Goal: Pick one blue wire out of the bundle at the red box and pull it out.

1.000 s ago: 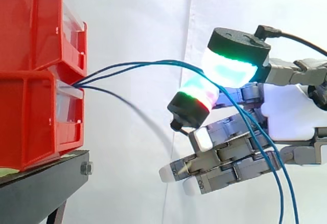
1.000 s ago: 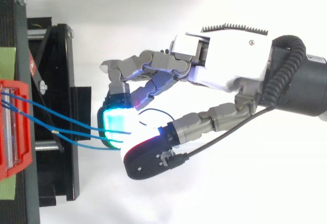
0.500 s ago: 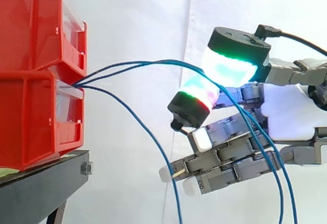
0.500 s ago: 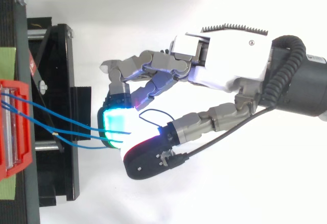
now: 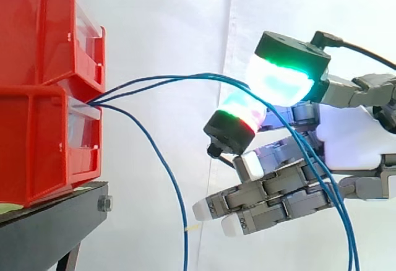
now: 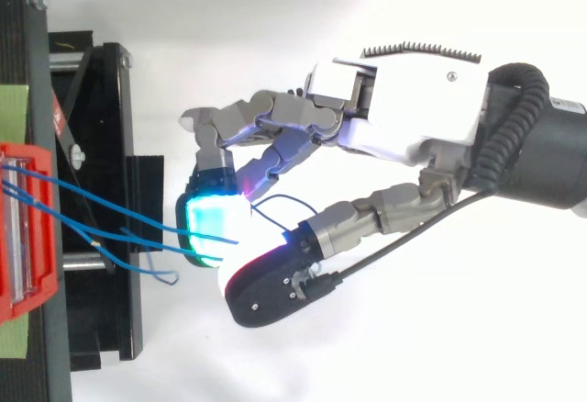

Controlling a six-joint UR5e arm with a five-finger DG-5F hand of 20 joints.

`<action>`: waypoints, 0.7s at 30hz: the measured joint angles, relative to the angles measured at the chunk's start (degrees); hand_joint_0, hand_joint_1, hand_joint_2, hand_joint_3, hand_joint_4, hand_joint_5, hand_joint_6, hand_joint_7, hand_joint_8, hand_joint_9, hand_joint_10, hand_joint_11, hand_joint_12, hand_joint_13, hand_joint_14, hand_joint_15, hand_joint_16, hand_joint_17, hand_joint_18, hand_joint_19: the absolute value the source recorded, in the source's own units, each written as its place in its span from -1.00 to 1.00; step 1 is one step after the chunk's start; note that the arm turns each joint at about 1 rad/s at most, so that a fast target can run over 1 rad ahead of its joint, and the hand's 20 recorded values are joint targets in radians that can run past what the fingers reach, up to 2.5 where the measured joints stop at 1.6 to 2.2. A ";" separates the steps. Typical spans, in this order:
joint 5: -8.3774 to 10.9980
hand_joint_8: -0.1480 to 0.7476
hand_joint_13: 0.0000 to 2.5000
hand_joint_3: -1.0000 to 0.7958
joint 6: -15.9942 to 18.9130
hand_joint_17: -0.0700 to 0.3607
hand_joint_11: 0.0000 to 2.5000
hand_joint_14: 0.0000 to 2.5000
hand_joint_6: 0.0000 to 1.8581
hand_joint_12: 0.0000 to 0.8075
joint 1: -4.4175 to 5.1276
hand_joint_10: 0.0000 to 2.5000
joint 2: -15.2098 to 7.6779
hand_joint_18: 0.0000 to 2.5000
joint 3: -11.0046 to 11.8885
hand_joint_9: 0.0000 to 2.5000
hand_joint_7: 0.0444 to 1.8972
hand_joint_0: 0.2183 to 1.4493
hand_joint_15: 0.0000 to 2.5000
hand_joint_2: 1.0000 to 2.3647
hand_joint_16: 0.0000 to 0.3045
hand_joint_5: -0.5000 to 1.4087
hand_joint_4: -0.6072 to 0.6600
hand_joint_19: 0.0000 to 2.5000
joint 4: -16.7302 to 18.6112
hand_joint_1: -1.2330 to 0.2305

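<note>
Three thin blue wires leave the gap between the stacked red bins (image 5: 37, 141) (image 6: 37, 301). Two of these blue wires (image 5: 179, 78) (image 6: 119, 232) arc right to my hand (image 5: 349, 138) (image 6: 404, 117). They pass between the cyan-green thumb pad (image 5: 278, 82) and a green-red finger pad (image 5: 238, 116), then drop past the palm at the lower right. The pads sit close together on them. The third blue wire (image 5: 170, 178) (image 6: 138, 264) hangs free below the bins, clear of the hand. The other fingers reach left toward the bins, below the pads.
The bins stand on a black stand (image 5: 49, 227) (image 6: 101, 145) at the left. A white curtain (image 5: 173, 23) hangs behind. Between the bins and the hand there is only open air crossed by the wires.
The third wire has swung left and down from near the hand and now hangs by the bins. The thumb pad has shifted slightly up and right. The bins have not moved.
</note>
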 measured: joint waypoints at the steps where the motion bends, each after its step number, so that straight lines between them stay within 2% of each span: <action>1: 0.01 -0.08 -0.89 -0.41 0.00 -0.09 -0.31 -1.00 -0.06 0.04 0.01 -0.98 0.00 -1.00 0.00 -0.27 0.34 -0.24 -0.92 -0.99 -0.63 -0.63 0.20 -0.79 0.00 -0.49; 5: 0.03 -0.12 -0.86 -0.43 -0.05 -0.10 -0.33 -1.00 -0.07 0.03 0.02 -0.98 0.00 -1.00 0.00 -0.23 0.39 -0.31 -0.91 -1.00 -0.64 -0.60 0.18 -0.78 0.00 -0.44; 10: 0.03 -0.09 -0.86 -0.37 -0.07 -0.12 -0.32 -1.00 -0.07 0.03 0.02 -0.98 0.00 -1.00 0.00 -0.22 0.42 -0.28 -0.91 -0.99 -0.65 -0.60 0.16 -0.79 0.00 -0.45; 13: 0.04 -0.11 -0.86 -0.40 -0.04 -0.12 -0.33 -1.00 -0.06 0.03 0.00 -0.98 0.00 -1.00 0.00 -0.21 0.37 -0.35 -0.91 -0.99 -0.65 -0.60 0.23 -0.78 0.00 -0.36; 15: 0.01 -0.11 -0.86 -0.42 -0.01 -0.12 -0.35 -1.00 -0.07 0.03 0.03 -0.98 0.00 -1.00 0.00 -0.20 0.32 -0.43 -0.91 -1.00 -0.65 -0.59 0.22 -0.78 0.00 -0.20; 21: -0.02 -0.06 -0.87 -0.44 0.09 -0.07 -0.37 -1.00 -0.09 0.09 0.06 -0.98 0.00 -1.00 0.00 -0.20 0.27 -0.58 -0.92 -1.00 -0.62 -0.58 0.21 -0.77 0.00 -0.07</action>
